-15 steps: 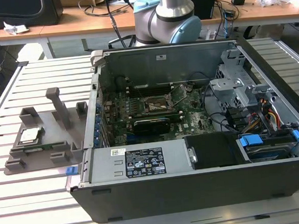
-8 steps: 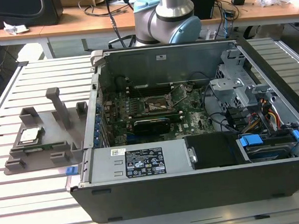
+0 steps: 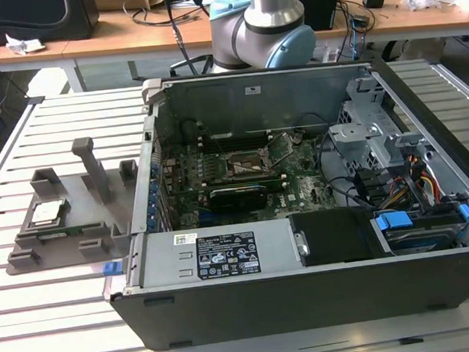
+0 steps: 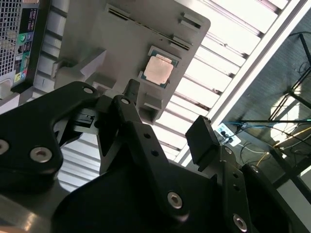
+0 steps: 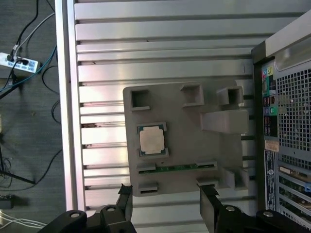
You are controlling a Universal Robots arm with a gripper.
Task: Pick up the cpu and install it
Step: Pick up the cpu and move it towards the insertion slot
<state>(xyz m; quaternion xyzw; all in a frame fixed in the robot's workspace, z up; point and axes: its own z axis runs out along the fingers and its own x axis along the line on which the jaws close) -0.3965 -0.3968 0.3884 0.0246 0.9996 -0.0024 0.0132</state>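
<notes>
Pincer (image 5: 166, 190) gapes by tray (image 5: 194, 145) edge, cpu (image 5: 152, 141) lying apart.

We count one processor chip (image 5: 151, 141), one grey tray (image 5: 187, 141), one open computer case (image 3: 324, 299), one robot arm (image 3: 268, 28), one gripper (image 5: 165, 190) and one slatted table (image 3: 67, 316).

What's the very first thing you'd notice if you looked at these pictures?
The big open computer case stands in the middle of the exterior view, its green board laid bare. At the exterior view's left, the shiny silver cpu sits in a grey tray. In the first wrist view, the black gripper hangs open over that tray, holding nothing.
</notes>
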